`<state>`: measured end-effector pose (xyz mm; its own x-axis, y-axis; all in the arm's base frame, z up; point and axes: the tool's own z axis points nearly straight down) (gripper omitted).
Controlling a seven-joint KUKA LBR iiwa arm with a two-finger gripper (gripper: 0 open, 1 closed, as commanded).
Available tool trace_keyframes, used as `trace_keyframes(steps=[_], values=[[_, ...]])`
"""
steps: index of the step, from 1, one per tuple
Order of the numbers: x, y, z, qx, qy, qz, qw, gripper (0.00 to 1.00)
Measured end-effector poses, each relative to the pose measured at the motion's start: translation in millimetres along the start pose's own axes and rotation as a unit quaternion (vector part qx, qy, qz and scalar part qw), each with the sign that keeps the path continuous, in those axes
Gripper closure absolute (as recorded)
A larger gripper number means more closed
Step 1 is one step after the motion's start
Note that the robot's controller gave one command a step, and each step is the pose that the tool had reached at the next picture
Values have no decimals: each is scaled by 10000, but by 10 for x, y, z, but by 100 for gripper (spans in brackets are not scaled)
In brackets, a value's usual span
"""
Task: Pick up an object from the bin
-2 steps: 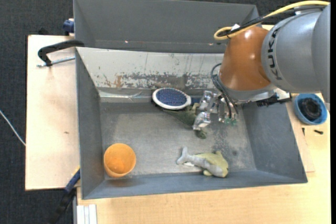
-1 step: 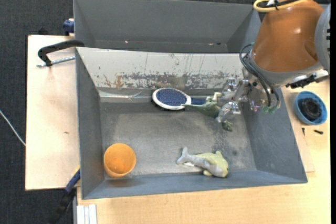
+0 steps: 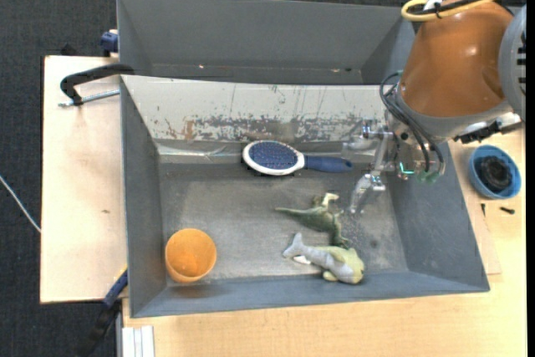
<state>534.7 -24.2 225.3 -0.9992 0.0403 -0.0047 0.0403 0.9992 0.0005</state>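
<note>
Gripper (image 3: pixel 365 196) over grey bin (image 3: pixel 242 206) floor.

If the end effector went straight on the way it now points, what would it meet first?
Probably the bin floor just right of the green dinosaur toy. The end effector points down beside that toy and might clip its near end; depth is unclear.

Left of the small green plastic dinosaur (image 3: pixel 318 216), the floor of the grey metal bin (image 3: pixel 238 209) lies bare as far as the round orange cup (image 3: pixel 191 254) in the near corner. Behind the dinosaur, a blue oval hairbrush with white rim (image 3: pixel 272 157) lies along the back wall. Just in front, a grey and yellow-green toy fish (image 3: pixel 328 259) crowds it; the gripper (image 3: pixel 368 190) occupies its right side.
</note>
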Motion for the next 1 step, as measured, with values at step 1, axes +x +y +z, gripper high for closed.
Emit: trace_keyframes(steps=[1], values=[[36,109,1541,-8,-13,-1022,9948,0]])
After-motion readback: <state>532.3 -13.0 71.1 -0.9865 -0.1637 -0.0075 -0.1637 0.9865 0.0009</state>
